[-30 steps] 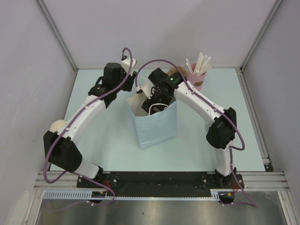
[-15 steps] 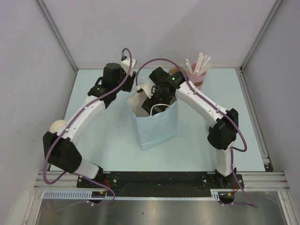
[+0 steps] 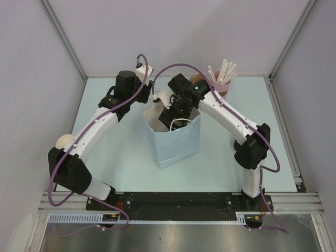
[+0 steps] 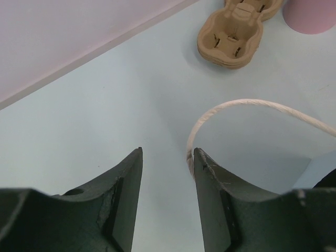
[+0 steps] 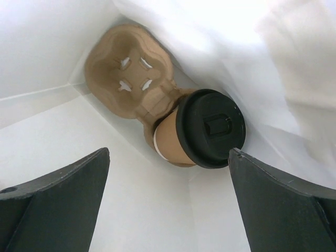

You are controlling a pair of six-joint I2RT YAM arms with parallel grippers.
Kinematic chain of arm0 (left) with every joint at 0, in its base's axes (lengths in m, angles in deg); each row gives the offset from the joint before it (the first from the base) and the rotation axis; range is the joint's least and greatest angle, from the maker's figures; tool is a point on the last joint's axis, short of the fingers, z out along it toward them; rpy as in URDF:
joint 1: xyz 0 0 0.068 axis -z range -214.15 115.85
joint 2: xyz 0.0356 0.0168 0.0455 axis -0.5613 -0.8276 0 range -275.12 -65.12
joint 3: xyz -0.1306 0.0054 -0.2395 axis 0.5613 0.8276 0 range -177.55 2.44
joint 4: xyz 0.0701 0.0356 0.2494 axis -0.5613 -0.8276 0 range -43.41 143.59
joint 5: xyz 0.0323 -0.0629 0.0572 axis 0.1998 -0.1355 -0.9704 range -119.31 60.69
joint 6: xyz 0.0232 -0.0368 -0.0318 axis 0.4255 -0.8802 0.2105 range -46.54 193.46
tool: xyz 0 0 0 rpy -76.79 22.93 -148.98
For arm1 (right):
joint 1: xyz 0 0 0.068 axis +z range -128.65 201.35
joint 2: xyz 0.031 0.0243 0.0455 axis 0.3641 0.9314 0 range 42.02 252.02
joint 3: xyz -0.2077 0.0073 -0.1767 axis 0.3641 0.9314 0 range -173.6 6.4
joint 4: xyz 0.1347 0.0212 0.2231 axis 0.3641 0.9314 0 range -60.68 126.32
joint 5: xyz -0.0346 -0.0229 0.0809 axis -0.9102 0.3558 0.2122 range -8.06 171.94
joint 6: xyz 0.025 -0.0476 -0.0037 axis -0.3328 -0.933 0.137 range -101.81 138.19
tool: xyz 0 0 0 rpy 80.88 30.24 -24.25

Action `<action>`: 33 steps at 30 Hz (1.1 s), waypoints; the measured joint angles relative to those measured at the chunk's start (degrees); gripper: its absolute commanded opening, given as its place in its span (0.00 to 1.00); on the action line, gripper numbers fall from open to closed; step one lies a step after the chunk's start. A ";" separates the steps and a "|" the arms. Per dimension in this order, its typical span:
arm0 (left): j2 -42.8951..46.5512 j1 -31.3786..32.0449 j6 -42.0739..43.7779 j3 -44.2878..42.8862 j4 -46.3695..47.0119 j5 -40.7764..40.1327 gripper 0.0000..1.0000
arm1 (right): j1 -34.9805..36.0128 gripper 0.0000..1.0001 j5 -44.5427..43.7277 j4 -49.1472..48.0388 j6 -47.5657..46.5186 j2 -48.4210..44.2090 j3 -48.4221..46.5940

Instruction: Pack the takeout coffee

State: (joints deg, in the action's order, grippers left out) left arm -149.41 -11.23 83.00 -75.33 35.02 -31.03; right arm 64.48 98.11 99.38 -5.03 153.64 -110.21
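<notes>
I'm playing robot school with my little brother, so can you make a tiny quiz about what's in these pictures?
1. True or false: the coffee cup sits inside the bag.
2. Pick one: what colour is the cup's lid? A white, B black, C pink.
3. Fill the gap: the right gripper hangs above the cup with its jaws ____.

Key: 1 true. 2 B. 3 open.
</notes>
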 measured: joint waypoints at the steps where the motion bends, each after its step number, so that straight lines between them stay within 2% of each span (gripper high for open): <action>1: 0.00 0.00 0.00 0.00 0.02 0.02 0.49 | 0.04 1.00 0.22 0.00 -0.04 -0.42 -0.09; 18: 0.24 0.22 0.02 0.24 -0.02 0.66 0.49 | 1.07 1.00 3.89 0.07 -1.55 -5.14 -2.51; 33: 1.92 0.59 1.20 1.62 0.35 5.07 0.49 | 1.29 1.00 0.63 -1.90 -1.90 -13.88 -5.55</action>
State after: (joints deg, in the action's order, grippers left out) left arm -147.48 -10.64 84.20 -73.72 35.37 -25.96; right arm 65.77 98.74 97.48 -6.94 139.76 -115.77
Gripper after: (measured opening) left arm 0.498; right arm 0.994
